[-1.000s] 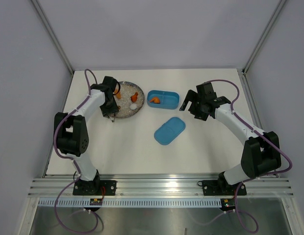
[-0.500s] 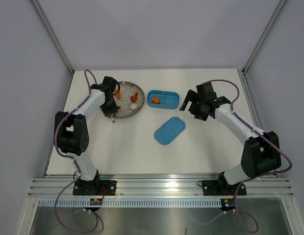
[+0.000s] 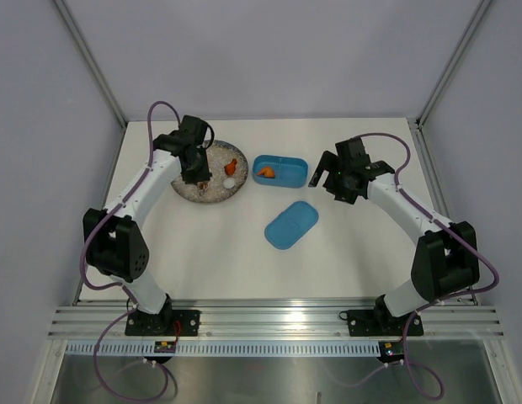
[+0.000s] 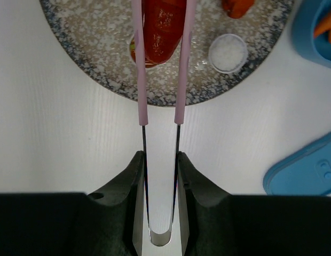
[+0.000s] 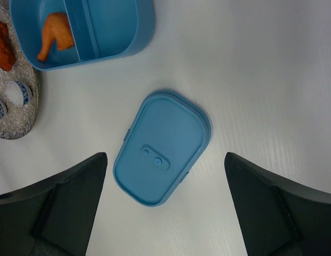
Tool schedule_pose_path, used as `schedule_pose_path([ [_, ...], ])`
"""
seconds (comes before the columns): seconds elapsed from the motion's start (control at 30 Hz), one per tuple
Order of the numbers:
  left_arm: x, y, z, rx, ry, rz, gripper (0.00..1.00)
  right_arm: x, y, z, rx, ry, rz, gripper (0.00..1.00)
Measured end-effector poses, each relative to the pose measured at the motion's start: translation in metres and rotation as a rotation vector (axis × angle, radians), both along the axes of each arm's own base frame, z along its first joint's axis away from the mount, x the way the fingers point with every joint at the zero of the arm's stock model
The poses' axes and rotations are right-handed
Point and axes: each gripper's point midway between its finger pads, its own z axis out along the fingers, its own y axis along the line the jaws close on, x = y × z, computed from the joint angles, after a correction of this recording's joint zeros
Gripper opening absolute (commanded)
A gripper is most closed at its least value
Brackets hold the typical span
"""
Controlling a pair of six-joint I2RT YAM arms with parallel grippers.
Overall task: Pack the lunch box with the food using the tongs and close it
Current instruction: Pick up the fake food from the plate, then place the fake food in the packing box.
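Observation:
My left gripper point(image 4: 160, 160) is shut on the pale pink tongs point(image 4: 179, 80), which point out over the speckled plate point(image 4: 91, 48). Their tips pinch a red piece of food point(image 4: 161, 29). A small cup of something white and an orange morsel point(image 4: 237, 6) lie on the plate beside it. The blue lunch box point(image 3: 280, 171) stands open to the plate's right, with an orange drumstick point(image 5: 53, 32) in its left compartment. Its lid point(image 5: 163, 154) lies flat on the table. My right gripper point(image 5: 164, 160) hangs wide open above the lid, holding nothing.
The lid point(image 3: 291, 224) lies on the near side of the box, towards the table's middle. Grey walls and frame posts ring the white table point(image 3: 244, 269). The right arm point(image 3: 396, 206) reaches in from the right.
The left gripper squeezed the tongs tighter onto the red piece, and it moved from the plate's near-left edge towards the far side. The right gripper shifted slightly towards the box.

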Motion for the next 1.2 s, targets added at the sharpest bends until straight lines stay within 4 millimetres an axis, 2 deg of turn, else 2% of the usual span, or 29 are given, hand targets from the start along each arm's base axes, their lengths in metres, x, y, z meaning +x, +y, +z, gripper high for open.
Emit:
schedule_pose_path([
  [0.13, -0.003, -0.035, 0.018, -0.010, -0.032, -0.111, 0.00, 0.007, -0.004, 0.002, -0.016, 0.001, -0.008, 1.00],
  [0.27, -0.006, -0.086, 0.042, -0.056, -0.078, -0.248, 0.00, 0.014, -0.020, 0.006, -0.026, -0.006, -0.045, 0.99],
  [0.33, -0.006, -0.114, 0.050, -0.091, -0.095, -0.320, 0.00, 0.016, -0.035, 0.005, -0.040, 0.004, -0.078, 0.99],
  [0.4, -0.008, -0.139, 0.052, -0.124, -0.097, -0.386, 0.00, 0.017, -0.050, 0.003, -0.051, 0.017, -0.111, 0.99],
  [0.5, -0.006, -0.163, 0.042, -0.157, -0.073, -0.457, 0.00, 0.015, -0.071, 0.000, -0.062, 0.028, -0.154, 0.99],
  [0.57, -0.004, -0.171, 0.034, -0.170, -0.055, -0.489, 0.00, 0.011, -0.085, -0.001, -0.066, 0.032, -0.184, 1.00],
  [0.67, -0.001, -0.179, 0.018, -0.182, -0.029, -0.537, 0.00, 0.003, -0.096, 0.001, -0.069, 0.031, -0.205, 0.99],
  [1.03, 0.021, -0.219, -0.015, -0.238, -0.033, -0.655, 0.00, -0.006, -0.092, 0.010, -0.046, 0.013, -0.174, 1.00],
  [1.2, 0.026, -0.229, -0.032, -0.230, -0.013, -0.672, 0.00, -0.008, -0.092, 0.010, -0.047, 0.015, -0.172, 0.99],
])
